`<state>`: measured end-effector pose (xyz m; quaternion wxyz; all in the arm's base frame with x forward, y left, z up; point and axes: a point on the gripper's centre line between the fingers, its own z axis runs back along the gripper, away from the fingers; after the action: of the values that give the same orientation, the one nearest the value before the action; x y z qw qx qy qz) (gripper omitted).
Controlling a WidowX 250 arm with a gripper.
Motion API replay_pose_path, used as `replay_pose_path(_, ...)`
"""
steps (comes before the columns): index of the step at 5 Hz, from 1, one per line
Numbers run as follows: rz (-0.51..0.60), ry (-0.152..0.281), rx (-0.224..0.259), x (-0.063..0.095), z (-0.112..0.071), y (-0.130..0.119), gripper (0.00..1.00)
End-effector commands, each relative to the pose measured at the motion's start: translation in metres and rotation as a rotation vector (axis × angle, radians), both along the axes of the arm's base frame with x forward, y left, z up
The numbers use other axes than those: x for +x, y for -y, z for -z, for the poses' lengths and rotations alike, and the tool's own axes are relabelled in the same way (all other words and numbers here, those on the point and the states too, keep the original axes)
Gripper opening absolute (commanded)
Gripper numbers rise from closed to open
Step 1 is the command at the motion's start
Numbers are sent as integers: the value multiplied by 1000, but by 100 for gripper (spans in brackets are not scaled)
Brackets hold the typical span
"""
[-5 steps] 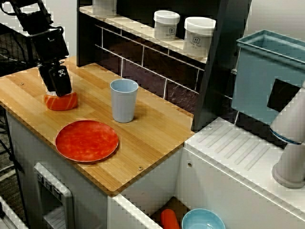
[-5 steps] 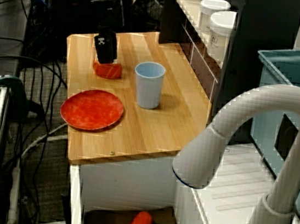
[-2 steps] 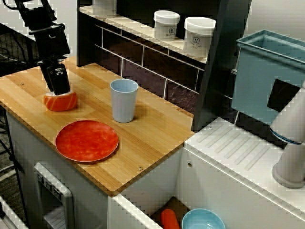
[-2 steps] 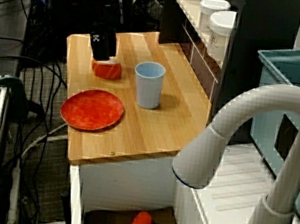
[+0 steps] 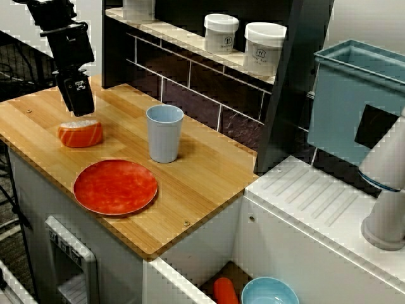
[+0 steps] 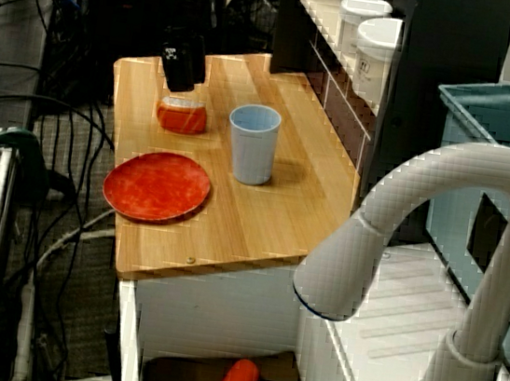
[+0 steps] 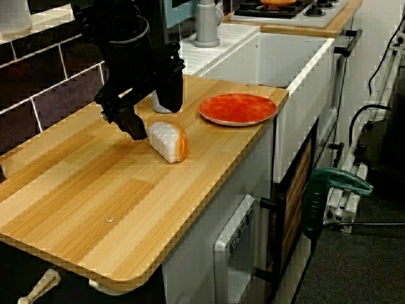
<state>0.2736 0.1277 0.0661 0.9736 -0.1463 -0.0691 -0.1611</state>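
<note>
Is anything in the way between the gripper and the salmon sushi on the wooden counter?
Nothing visible. The open gripper hangs right above the salmon sushi, with only air between them; the blue cup and red plate stand off to the side.

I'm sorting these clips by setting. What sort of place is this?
Probably a mock kitchen set up in a lab: a wooden counter stands beside a white sink with a faucet, a stove sits beyond, and loose cables trail over the floor.
</note>
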Motion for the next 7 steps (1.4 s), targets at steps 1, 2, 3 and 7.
replay_pose_path(1, 9, 48, 70, 8, -3, -10, 100)
replay_pose_path(2, 19, 46, 73, 8, -3, -12, 100)
replay_pose_path(3, 17, 38, 73, 9, 0, -15, 100)
replay_pose_path(7, 11, 4, 89, 17, 15, -18, 100)
